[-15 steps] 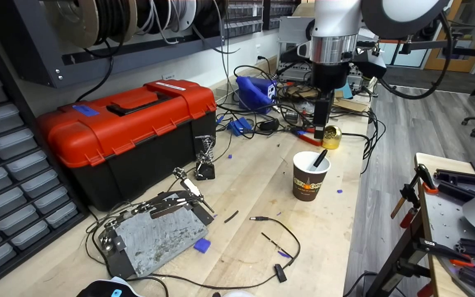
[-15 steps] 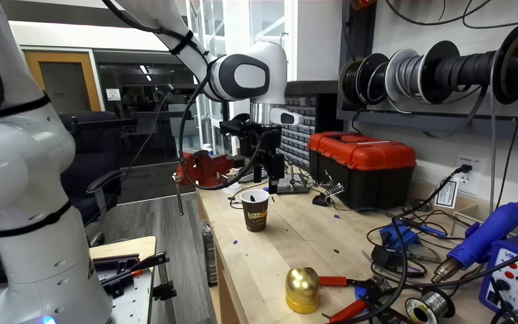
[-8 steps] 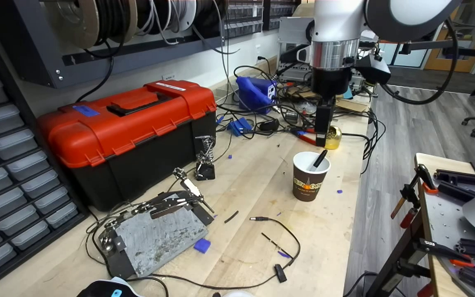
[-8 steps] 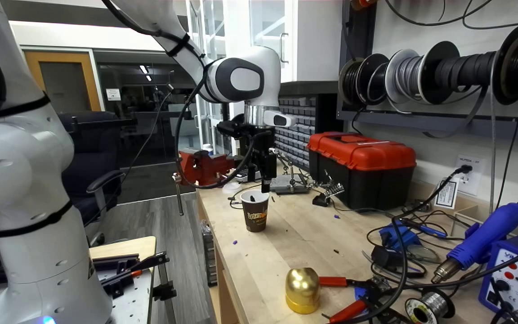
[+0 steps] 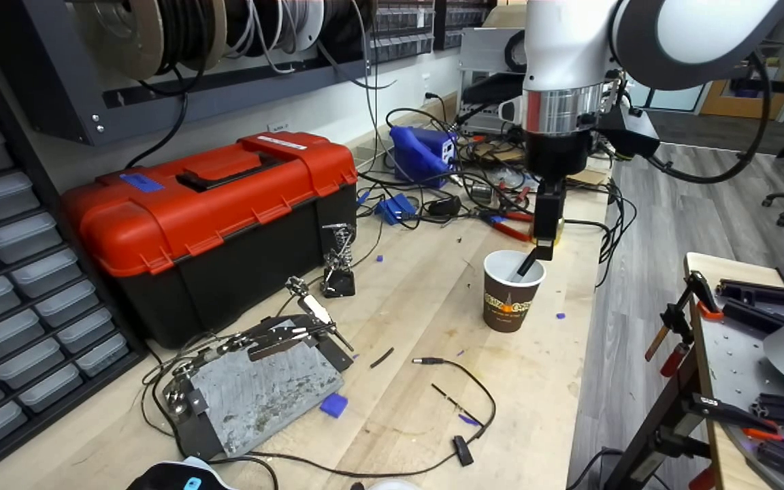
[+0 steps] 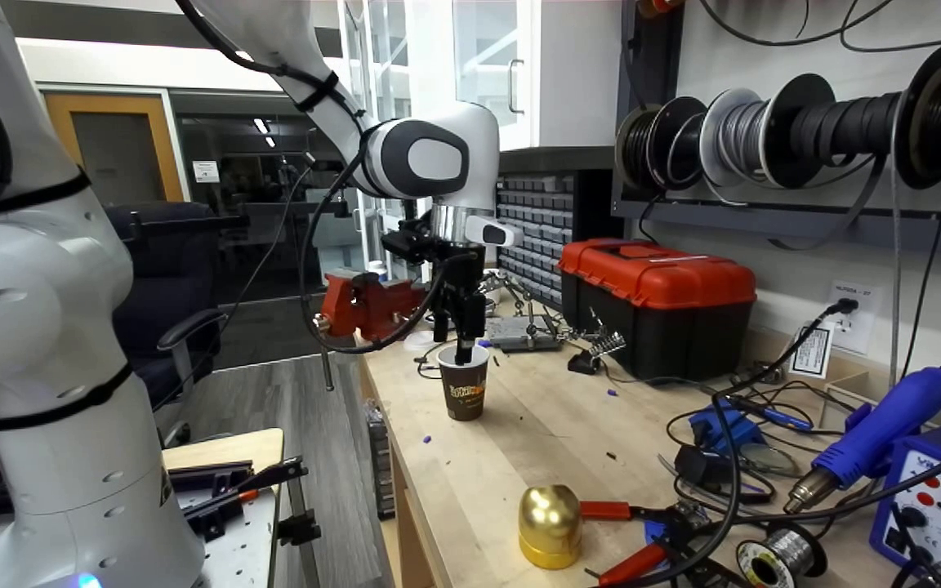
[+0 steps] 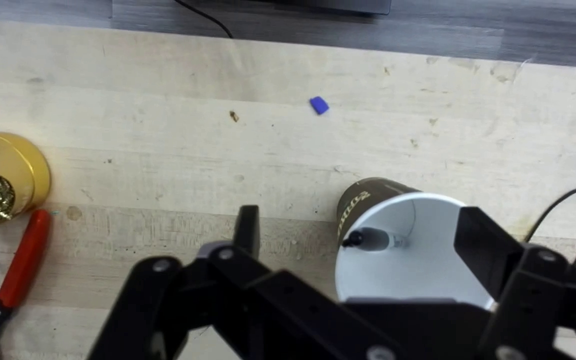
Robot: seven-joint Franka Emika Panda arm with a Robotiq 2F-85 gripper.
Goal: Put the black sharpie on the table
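Note:
The black sharpie (image 5: 525, 265) leans inside a brown paper cup (image 5: 506, 306), its upper end at the rim. The cup stands upright on the light-wood table (image 5: 426, 306). In the wrist view the sharpie (image 7: 372, 239) rests against the cup's left inner wall. My gripper (image 7: 360, 232) is open there, one finger left of the cup and the other over its right rim, with nothing held. In an exterior view the gripper (image 5: 546, 253) is just above the cup, its fingertip overlapping the sharpie's top. In an exterior view the gripper (image 6: 454, 339) hides most of the sharpie.
A gold tip cleaner (image 6: 550, 527) and red-handled pliers (image 7: 27, 257) lie along the bench from the cup. A red-and-black toolbox (image 5: 229, 224) stands by the wall. A metal plate fixture (image 5: 266, 391) and cables sit nearby. The table edge drops to the floor.
My gripper has moved down and across toward the cup, now close above its rim at the sharpie. The cup and sharpie have not moved.

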